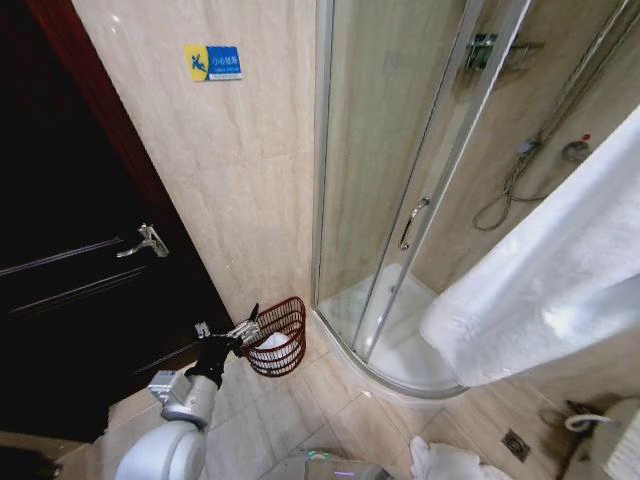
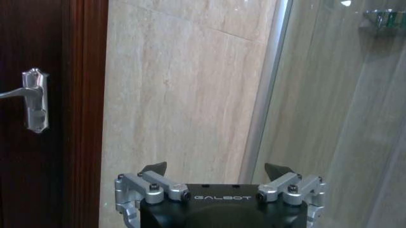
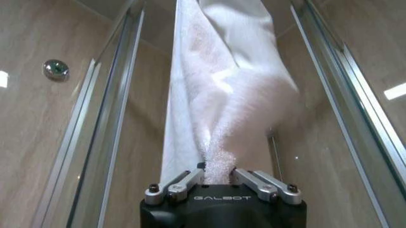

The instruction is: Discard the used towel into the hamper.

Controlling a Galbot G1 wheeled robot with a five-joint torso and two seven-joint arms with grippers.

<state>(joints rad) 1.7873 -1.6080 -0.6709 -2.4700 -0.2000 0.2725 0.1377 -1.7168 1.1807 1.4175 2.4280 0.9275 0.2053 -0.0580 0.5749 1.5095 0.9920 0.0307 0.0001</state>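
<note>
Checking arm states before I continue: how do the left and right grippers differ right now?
The left gripper is open and holds nothing, while the right gripper is shut on the white towel. The left gripper sits low beside the red hamper, near the dark door; the right gripper faces the glass shower enclosure, with the towel hanging in front of it. Both are the same black and silver build.
</note>
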